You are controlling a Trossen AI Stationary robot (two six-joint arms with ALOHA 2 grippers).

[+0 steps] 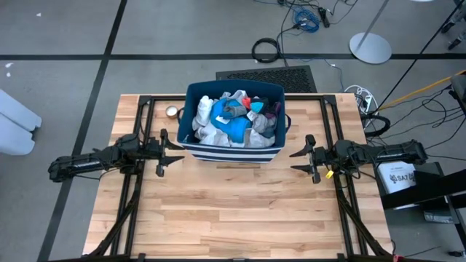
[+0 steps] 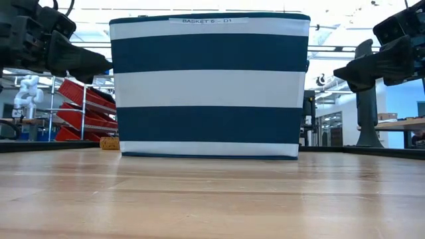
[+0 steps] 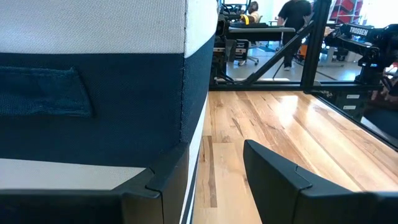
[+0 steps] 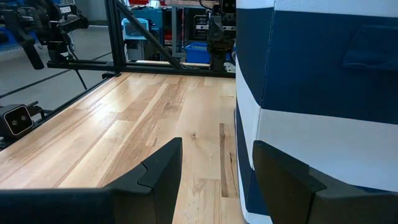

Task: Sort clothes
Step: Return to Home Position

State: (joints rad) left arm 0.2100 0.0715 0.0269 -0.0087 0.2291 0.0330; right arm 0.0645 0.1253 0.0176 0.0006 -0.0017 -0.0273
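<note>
Your clothes [image 1: 234,120] are all heaped inside the navy and white striped bin [image 1: 231,153]. The high view shows a bright teal-blue piece in the middle of the pile, with white and grey pieces around it. There is a small red-pink scrap towards the bin's right side and something dark tucked against its right wall. The heap fills the bin to about its rim.

The bin stands upright at the middle of the bench's [image 1: 233,218] far edge, the edge at the top of the high view. From table height, the bin [image 2: 209,86] fills the centre of the view with its bands level and a small white label on the top band.

Your left gripper [image 1: 172,153] is just off the bin's left wall, near its front corner, and points at it. Its claw is partly open and holds nothing. In the left wrist view, the two fingers [image 3: 280,180] stand apart over bare wood, with the bin's corner [image 3: 93,81] close ahead.

Your right gripper [image 1: 293,161] mirrors it on the bin's right side and also faces inward. Its claw is about as open and just as empty. The right wrist view shows the fingers [image 4: 158,168] parted over the boards beside the striped wall [image 4: 323,93].

A small round object [image 1: 172,111] sits on the bench near the far-left corner, beside the bin. A person [image 3: 292,18] stands in the room beyond the bench.
</note>
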